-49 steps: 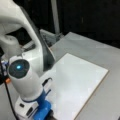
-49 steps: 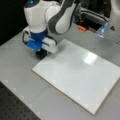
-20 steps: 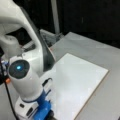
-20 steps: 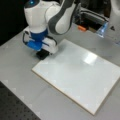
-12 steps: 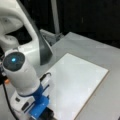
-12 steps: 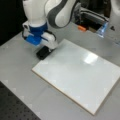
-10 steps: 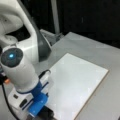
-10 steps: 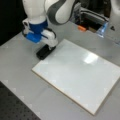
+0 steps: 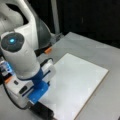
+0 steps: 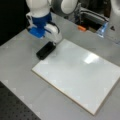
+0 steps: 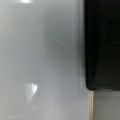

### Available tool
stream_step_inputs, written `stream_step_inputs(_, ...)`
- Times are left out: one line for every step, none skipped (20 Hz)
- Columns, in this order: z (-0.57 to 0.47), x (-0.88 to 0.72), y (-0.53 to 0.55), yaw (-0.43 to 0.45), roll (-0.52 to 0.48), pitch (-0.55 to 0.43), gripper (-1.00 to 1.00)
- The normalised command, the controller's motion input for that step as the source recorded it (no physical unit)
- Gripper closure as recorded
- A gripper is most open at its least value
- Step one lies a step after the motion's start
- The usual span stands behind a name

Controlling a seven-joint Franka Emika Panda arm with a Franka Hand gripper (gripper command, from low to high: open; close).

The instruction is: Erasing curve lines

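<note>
Lifting gripper [image 10: 53,41] off eraser [image 10: 45,50], now left at middle of board's short edge at 10 o'clock | jaw spread: fully open | curve lines: none visible; board looks wiped clean.

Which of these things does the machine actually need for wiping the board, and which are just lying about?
For the job:
- white rectangular board
- black block eraser, lying at the middle of the board's short edge
- claw, just above the eraser

Lying about:
- small orange object
- grey table
</note>
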Motion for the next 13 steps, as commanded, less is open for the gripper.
stream_step_inputs(0.02,-0.32,0.58,0.01,-0.133,-0.002,-1.0)
stream_step_inputs(0.0,-0.31,0.5,0.015,-0.137,-0.016,-1.0)
stream_step_inputs(-0.03,-0.29,0.42,0.02,-0.139,-0.027,-1.0)
stream_step_inputs(-0.05,-0.27,0.35,-0.029,-0.103,-0.115,-1.0)
stream_step_inputs(-0.07,-0.26,0.28,-0.026,-0.078,-0.172,-1.0)
stream_step_inputs(-0.07,-0.25,0.23,-0.017,-0.084,-0.162,-1.0)
stream_step_inputs(-0.06,-0.23,0.18,-0.015,-0.083,-0.161,-1.0)
stream_step_inputs(-0.06,-0.21,0.13,0.011,-0.119,-0.088,-1.0)
stream_step_inputs(-0.06,-0.18,0.1,0.024,-0.149,-0.079,-1.0)
stream_step_inputs(-0.06,-0.16,0.08,0.022,-0.155,-0.077,-1.0)
stream_step_inputs(-0.06,-0.14,0.07,0.02,-0.156,-0.077,-1.0)
stream_step_inputs(-0.07,-0.12,0.07,0.047,-0.251,-0.133,-1.0)
stream_step_inputs(-0.07,-0.12,0.08,0.054,-0.275,-0.147,-1.0)
